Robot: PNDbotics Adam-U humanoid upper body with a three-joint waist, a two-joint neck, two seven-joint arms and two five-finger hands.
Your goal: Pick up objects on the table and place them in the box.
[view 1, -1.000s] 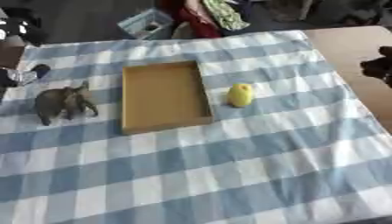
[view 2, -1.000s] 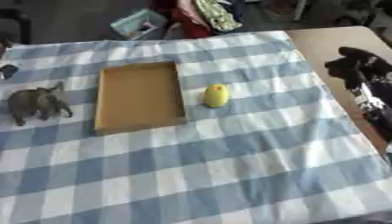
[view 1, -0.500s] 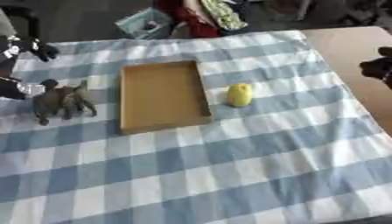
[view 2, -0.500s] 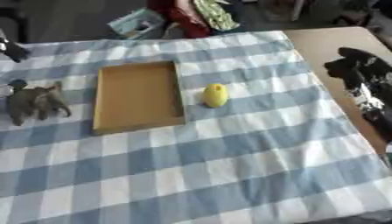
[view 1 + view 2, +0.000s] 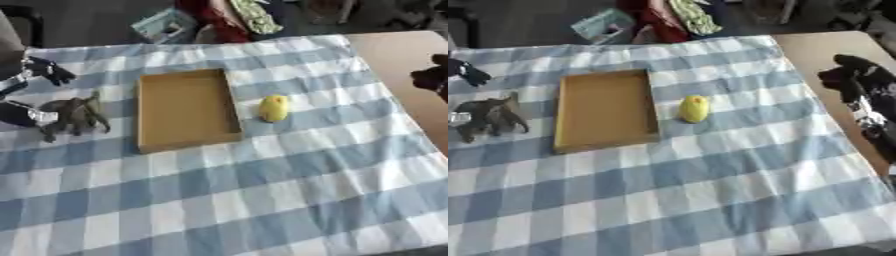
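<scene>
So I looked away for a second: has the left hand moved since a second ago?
Yes. The left hand has come down, now reaching the toy elephant.

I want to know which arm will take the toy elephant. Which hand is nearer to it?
Left. The left hand is right beside the toy elephant, at its left. The right hand hangs far across the table, past the box.

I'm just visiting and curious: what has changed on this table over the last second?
The left hand has come down and closed in around the toy elephant; a grip isn't clear. The box, yellow object and right hand stayed put.
</scene>
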